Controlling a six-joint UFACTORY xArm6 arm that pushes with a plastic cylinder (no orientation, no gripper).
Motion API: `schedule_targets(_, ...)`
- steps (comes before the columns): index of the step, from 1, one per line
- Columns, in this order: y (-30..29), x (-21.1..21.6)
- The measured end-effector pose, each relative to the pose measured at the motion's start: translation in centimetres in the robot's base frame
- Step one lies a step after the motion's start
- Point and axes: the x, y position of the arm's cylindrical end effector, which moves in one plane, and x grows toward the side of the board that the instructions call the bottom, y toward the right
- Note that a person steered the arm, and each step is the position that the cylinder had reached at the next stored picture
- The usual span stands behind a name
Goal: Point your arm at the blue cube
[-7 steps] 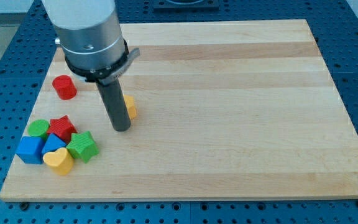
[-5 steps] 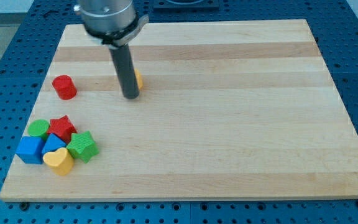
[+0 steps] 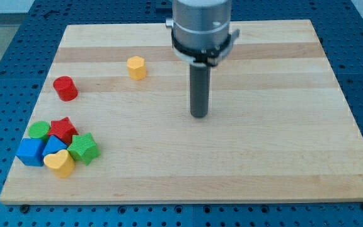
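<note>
The blue cube [image 3: 29, 152] lies at the view's lower left, at the left end of a tight cluster of blocks. My tip [image 3: 198, 115] rests on the board near its middle, far to the right of the cube and somewhat above it. Nothing touches the tip. A second blue block [image 3: 54, 144] sits just right of the cube, partly hidden by the yellow heart [image 3: 59, 163].
The cluster also holds a green cylinder [image 3: 40, 130], a red star [image 3: 63, 128] and a green star [image 3: 83, 149]. A red cylinder [image 3: 65, 88] stands alone at the left. A yellow hexagonal block [image 3: 136, 67] lies toward the top, left of the rod.
My tip swept from beside the cluster up and then right to the board's middle. The yellow hexagonal block was pushed upward to its present spot. The cluster has not moved.
</note>
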Motion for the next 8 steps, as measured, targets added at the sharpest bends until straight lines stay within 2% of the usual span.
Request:
schedule_targets(1,0.0,2.1)
schedule_targets(3,1.0,3.4)
schedule_targets(4,1.6,8.7)
schedule_targets(5,1.1,11.7)
schedule_targets(7,-6.5,12.9)
schedule_targets(8,-7.7,13.0)
